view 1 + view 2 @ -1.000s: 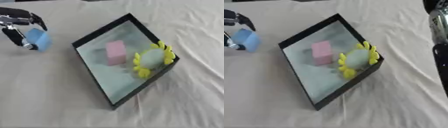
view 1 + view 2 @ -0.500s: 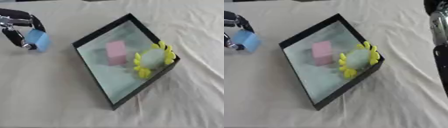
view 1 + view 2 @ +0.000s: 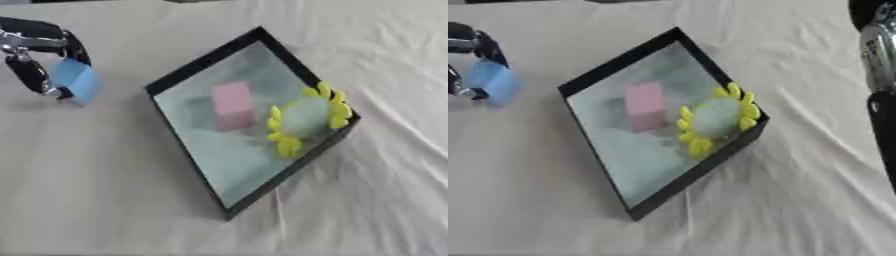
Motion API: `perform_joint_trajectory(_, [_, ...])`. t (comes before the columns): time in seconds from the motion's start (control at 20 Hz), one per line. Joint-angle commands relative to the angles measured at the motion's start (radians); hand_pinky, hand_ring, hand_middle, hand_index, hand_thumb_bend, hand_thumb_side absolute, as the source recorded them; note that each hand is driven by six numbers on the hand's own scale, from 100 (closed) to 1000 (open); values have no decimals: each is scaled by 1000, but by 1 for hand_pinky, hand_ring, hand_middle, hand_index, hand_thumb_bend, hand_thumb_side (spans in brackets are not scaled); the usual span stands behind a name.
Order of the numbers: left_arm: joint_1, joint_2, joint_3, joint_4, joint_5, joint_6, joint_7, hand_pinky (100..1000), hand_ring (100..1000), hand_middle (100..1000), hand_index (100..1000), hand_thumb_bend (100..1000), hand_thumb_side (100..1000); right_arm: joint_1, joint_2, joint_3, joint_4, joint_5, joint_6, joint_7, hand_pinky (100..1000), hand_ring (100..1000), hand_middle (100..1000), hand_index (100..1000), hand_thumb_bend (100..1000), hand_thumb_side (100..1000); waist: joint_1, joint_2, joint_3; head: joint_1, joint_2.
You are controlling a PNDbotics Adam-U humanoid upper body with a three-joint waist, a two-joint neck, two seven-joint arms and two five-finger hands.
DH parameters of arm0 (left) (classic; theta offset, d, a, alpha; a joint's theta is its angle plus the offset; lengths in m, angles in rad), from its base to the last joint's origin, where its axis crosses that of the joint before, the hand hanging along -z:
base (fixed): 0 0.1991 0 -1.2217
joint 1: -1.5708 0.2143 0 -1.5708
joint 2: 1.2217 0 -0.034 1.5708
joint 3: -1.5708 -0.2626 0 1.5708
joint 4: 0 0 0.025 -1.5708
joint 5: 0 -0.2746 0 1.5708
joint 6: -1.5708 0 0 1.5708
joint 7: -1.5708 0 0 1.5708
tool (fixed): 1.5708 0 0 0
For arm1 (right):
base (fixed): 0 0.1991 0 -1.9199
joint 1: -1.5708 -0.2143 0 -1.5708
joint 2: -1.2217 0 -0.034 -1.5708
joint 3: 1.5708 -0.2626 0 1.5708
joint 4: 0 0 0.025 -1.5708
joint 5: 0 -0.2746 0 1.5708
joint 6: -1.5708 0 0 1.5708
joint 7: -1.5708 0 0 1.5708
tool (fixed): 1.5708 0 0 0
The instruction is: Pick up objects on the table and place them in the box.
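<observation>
My left hand (image 3: 35, 60) is at the far left of the table, its fingers and thumb curled round a light blue block (image 3: 74, 80). The block stands left of the black-rimmed box (image 3: 197, 62), apart from its rim. Inside the box lie a pink block (image 3: 233, 105) and a pale green round toy with yellow petals (image 3: 306, 120), which rests against the right wall. My right arm (image 3: 879, 75) shows, along the right edge of the right eye view; its hand is out of sight.
A cream cloth (image 3: 376, 190) with creases covers the table. Bare cloth lies in front of the box and to its right.
My left hand with the blue block has shifted very slightly. The box and its contents have not moved.
</observation>
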Motion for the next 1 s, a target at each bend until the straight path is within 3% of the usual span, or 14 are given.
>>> perform_joint_trajectory(0.05, [-25,31,31,-39,30,-164,-181,728,644,512,664,227,100,-13,-10,-5,-13,6,-1,4,881,707,588,830,100,335,-1,-23,3,0,-3])
perform_joint_trajectory(0.45, [-73,24,61,-205,205,-85,-181,716,606,486,631,101,100,-13,-7,-3,-11,10,-3,12,882,709,591,830,100,308,-2,-48,15,-11,1])
perform_joint_trajectory(0.75, [-131,-19,37,-293,287,-36,-181,718,611,492,638,113,100,-13,7,4,-3,17,-4,25,889,724,604,836,100,302,6,-77,29,-21,1])
perform_joint_trajectory(1.0, [-179,-87,-8,-328,303,-28,-181,714,612,492,639,113,100,-19,39,9,59,80,-23,63,909,762,644,861,100,326,15,-99,37,-33,1])
